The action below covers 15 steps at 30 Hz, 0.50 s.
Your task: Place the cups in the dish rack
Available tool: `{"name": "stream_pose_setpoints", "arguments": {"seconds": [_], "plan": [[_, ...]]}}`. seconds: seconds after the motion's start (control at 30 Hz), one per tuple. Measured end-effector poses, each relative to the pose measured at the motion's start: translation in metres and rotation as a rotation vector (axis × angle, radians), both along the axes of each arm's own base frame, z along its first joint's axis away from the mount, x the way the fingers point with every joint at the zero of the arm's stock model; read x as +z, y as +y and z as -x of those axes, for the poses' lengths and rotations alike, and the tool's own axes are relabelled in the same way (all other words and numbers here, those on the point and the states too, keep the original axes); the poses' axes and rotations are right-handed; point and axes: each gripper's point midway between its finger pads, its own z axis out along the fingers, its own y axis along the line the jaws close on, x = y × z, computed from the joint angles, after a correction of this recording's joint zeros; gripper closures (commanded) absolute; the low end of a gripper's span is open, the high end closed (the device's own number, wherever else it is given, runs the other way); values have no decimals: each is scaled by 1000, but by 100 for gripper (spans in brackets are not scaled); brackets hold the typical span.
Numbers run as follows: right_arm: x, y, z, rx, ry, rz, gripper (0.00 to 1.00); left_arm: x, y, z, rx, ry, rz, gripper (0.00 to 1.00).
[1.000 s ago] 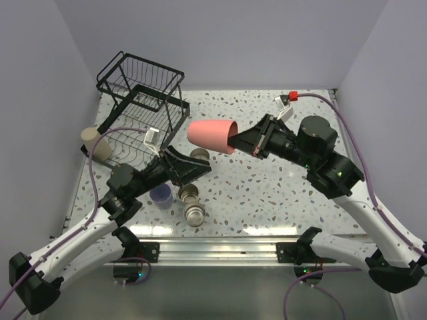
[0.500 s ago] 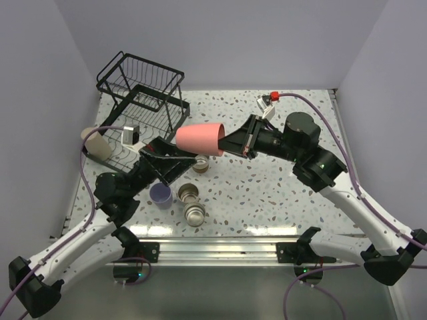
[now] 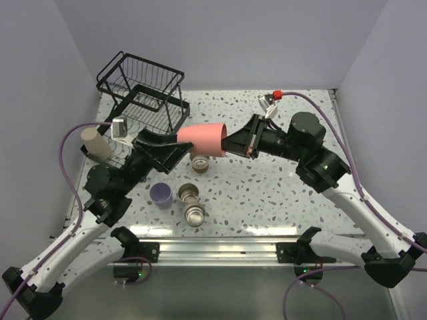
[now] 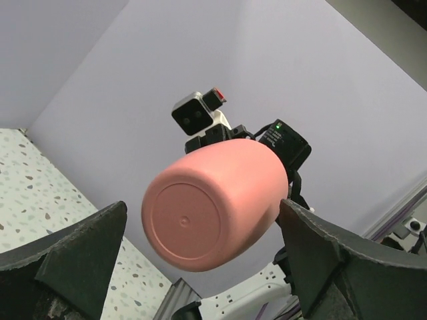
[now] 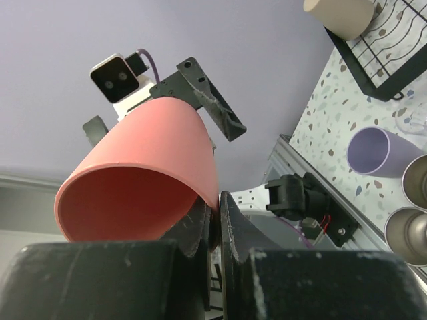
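Since the right gripper [image 3: 228,142] is only pinching the pink cup [image 3: 203,140] by the rim, mid-air at frame centre with its base facing the wide-spread left gripper [image 3: 168,148], a mistimed handover could drop it onto the steel cup [image 3: 199,164] just below, short of the dish rack [image 3: 141,90] at upper left.

Left arm [image 3: 80,227]: based near left, elbow bent, forearm reaching far and rightward to centre. Left gripper [image 3: 172,148]: jaws spread wide, fingers apart, facing the closed end of the red-pink cup [image 3: 203,139], not gripping it. Right arm [image 3: 347,193]: based near right, elbow raised, forearm pointing left. Right gripper [image 3: 227,142]: jaws pinched tight on the cup's rim wall, one finger inside and one outside, holding it sideways in the air.
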Motion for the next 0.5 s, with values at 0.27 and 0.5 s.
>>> {"name": "stream_pose_setpoints", "arguments": {"seconds": [0.27,0.5], "plan": [[7,-7,1,-11,-16,-14,100,6,-1,-8,31,3,-46,23],[4,-10,-4,-31,-13,-11,100,8,-10,-12,-2,-10,-59,37]]}}
